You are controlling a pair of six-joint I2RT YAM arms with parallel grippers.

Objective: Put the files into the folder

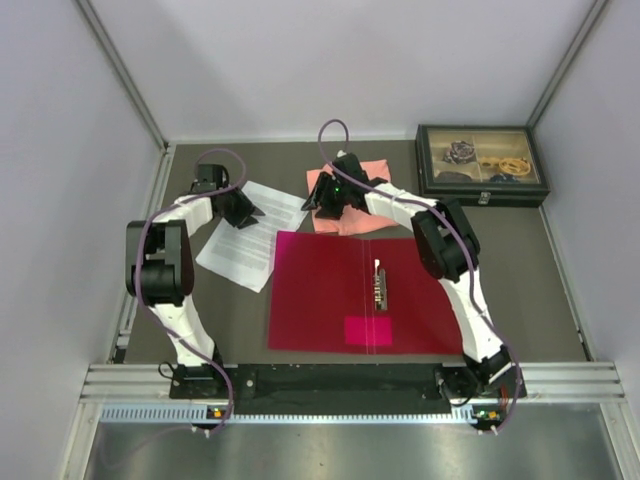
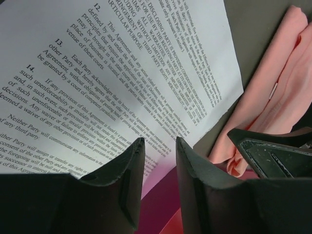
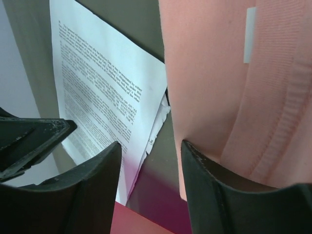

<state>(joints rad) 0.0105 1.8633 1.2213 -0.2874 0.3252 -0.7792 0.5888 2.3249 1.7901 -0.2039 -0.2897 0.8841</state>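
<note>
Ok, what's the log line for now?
folder: open, flat | files: outside, left of folder | left gripper: open over files | right gripper: open by cloth

Bright even light, soft shadows; files [image 2: 112, 73] print sharp, near foreground blurred.

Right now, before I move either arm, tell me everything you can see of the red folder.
The folder is crimson, smooth like plastic, lying open and flat on the dark table between the arms. A fold line runs through its middle, carrying a metal clip, with a lighter pink rectangle nearer the arms. No sheets lie inside. The files reach its far-left corner and the pink cloth reaches its far edge.
</note>
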